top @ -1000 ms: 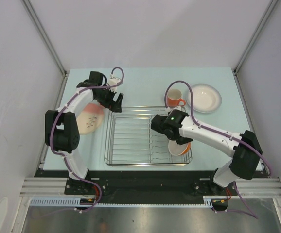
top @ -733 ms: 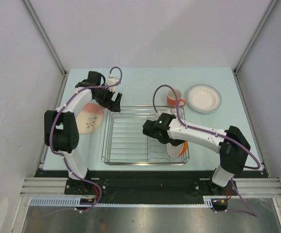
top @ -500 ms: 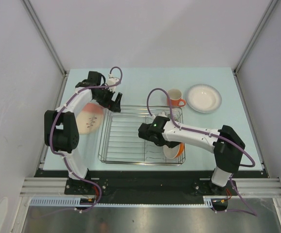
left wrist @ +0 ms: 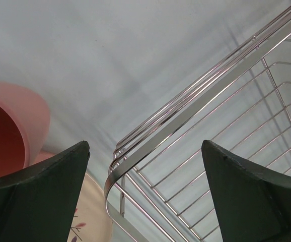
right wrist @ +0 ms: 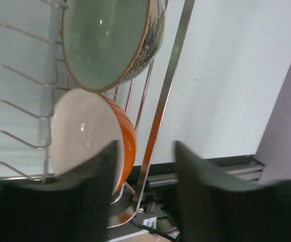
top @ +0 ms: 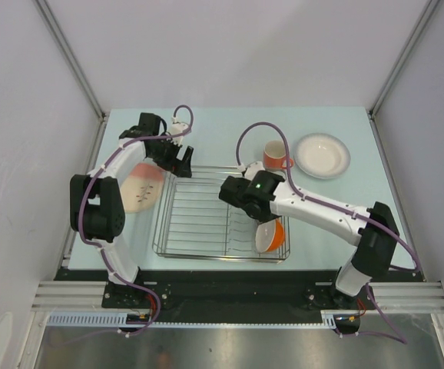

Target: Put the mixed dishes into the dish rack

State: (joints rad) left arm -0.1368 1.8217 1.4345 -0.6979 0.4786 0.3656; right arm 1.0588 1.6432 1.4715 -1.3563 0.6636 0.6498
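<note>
Lower right in the silver wire rack [top: 199, 219] stand sage-green bowl [right wrist: 105, 40] and orange white-lined bowl [right wrist: 87, 136]; orange mug [top: 276, 156], pink tumbler [left wrist: 9, 128], white plate [top: 323, 155], leaf-patterned plate [top: 141, 189] wait outside. Left gripper [left wrist: 145, 147] and right gripper [right wrist: 144, 151] spread, empty.

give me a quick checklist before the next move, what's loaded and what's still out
1. Left gripper free: ok, open and empty, above the far left corner of the dish rack.
2. Right gripper free: ok, open and holding no dish. A rack rail runs between its fingers; cannot tell if they touch it.
3. Orange white-lined bowl loaded: ok, on edge between the tines.
4. Sage-green bowl loaded: ok, on edge next to the orange bowl.
5. Orange handled mug and white plate loaded: not ok, both on the table beyond the rack.
6. Leaf-patterned plate and pink tumbler loaded: not ok, both outside the rack on its left.
</note>
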